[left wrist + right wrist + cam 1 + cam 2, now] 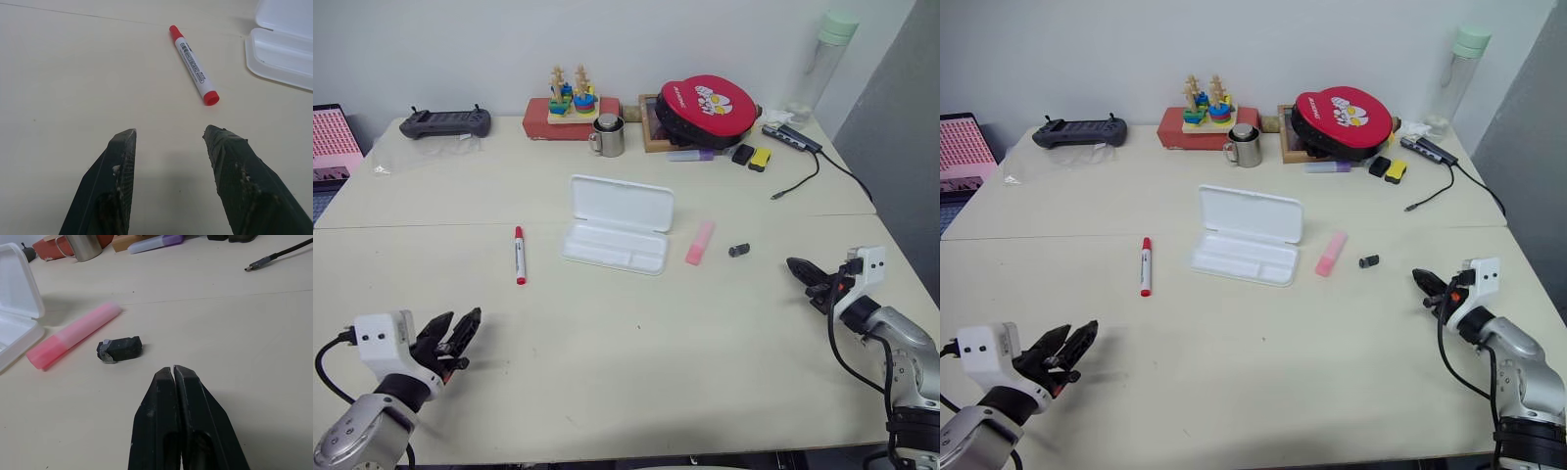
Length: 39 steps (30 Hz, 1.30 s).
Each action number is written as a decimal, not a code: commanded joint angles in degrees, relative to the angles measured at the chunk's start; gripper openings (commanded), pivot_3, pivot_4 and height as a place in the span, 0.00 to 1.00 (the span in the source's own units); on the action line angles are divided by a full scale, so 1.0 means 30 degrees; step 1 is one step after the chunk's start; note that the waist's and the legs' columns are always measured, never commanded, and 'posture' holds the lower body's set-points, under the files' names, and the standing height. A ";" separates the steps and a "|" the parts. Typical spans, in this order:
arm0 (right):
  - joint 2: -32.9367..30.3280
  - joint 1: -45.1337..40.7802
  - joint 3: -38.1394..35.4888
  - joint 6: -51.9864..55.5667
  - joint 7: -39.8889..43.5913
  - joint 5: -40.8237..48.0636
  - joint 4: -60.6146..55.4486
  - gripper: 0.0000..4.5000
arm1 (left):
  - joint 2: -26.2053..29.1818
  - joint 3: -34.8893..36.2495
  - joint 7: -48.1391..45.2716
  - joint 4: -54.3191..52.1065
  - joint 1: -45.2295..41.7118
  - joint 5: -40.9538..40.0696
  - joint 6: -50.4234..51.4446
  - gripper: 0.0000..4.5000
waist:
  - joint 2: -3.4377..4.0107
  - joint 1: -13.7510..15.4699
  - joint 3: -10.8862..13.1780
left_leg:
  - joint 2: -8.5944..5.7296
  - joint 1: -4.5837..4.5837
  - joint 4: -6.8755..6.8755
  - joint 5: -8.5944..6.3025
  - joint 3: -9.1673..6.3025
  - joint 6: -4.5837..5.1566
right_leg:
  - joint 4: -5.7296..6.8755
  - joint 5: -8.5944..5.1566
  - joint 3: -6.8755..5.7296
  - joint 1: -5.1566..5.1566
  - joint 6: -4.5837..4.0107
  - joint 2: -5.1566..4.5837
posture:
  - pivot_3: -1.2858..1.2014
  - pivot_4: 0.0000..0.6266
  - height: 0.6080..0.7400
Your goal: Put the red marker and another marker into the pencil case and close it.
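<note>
The red marker [520, 255] lies on the table left of the pencil case [617, 226], which stands with its lid raised and its tray bare. A pink highlighter [700, 243] rests just right of the case. My left gripper [462, 331] hovers open near the table's front left, with the red marker [193, 64] a short way ahead of its fingertips and nothing between them. At the front right my right gripper [798, 267] is shut and empty, pointing toward the highlighter [73, 336].
A small dark cap-like piece [738, 250] lies between the highlighter and my right gripper. Along the back stand a metal mug [608, 136], a round red case [707, 106], a purple marker [690, 155], a wooden stacking toy [572, 94], a controller [445, 121] and a cable [799, 181].
</note>
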 commanded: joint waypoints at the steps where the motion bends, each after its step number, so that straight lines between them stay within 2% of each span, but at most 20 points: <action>1: -0.0167 -0.0231 -0.0252 0.0026 0.0186 0.0346 -0.0609 0.01 | 0.0034 0.0236 0.0064 -0.0628 0.0056 0.0040 -0.0328 0.53 | 0.0000 0.0000 0.0000 | 0.0000 0.0000 0.0000 0.0000 0.0001 0.0000 | 0.0000 0.0000 0.0000 0.0000 0.0000 0.0000 | 0.52 0.24 1.00; 31: -0.0193 -0.0307 -0.0174 0.0265 0.0195 0.0271 -0.0591 0.01 | 0.0156 -0.0052 -0.0283 -0.0324 0.0105 0.0201 -0.0201 0.53 | 0.0000 0.0000 0.0000 | 0.0000 0.0000 0.0000 0.0000 0.0000 0.0000 | 0.0000 0.0000 -0.0001 0.0000 0.0000 0.0000 | 0.52 0.24 1.00; 39: -0.0989 -0.0079 0.0419 0.1267 0.0452 -0.0116 -0.1044 0.01 | 0.0599 0.0146 -0.0885 -0.0405 0.0412 -0.0009 0.0144 0.53 | 0.0001 0.0000 0.0000 | 0.0000 0.0001 0.0000 0.0000 0.0001 0.0000 | 0.0000 0.0000 -0.0002 -0.0001 0.0000 0.0000 | 0.52 0.24 1.00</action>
